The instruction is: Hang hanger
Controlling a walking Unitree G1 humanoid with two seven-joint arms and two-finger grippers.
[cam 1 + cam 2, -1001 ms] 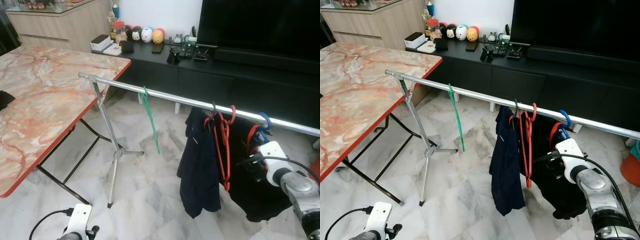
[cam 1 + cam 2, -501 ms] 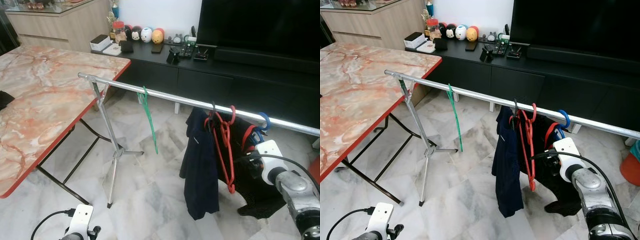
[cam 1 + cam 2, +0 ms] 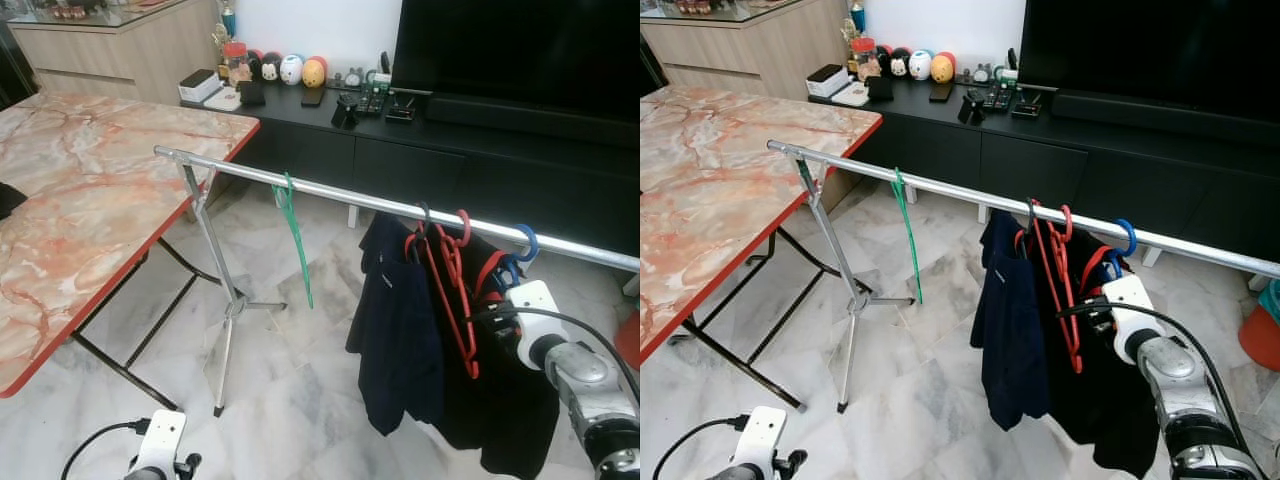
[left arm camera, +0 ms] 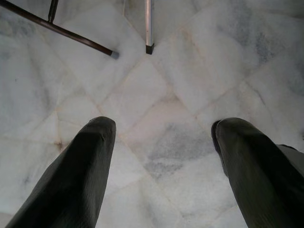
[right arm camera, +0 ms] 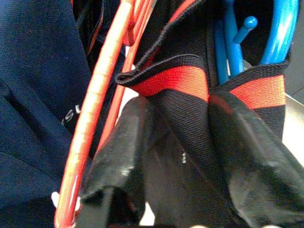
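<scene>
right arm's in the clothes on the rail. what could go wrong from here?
1. The right gripper has its fingers either side of the black garment's red-striped collar; pulling back could drag the garment and its blue hanger off the rail.
2. The red hangers hang right beside the fingers and could snag on them.
3. The rail stands on a thin stand; a sideways tug might tip it.
</scene>
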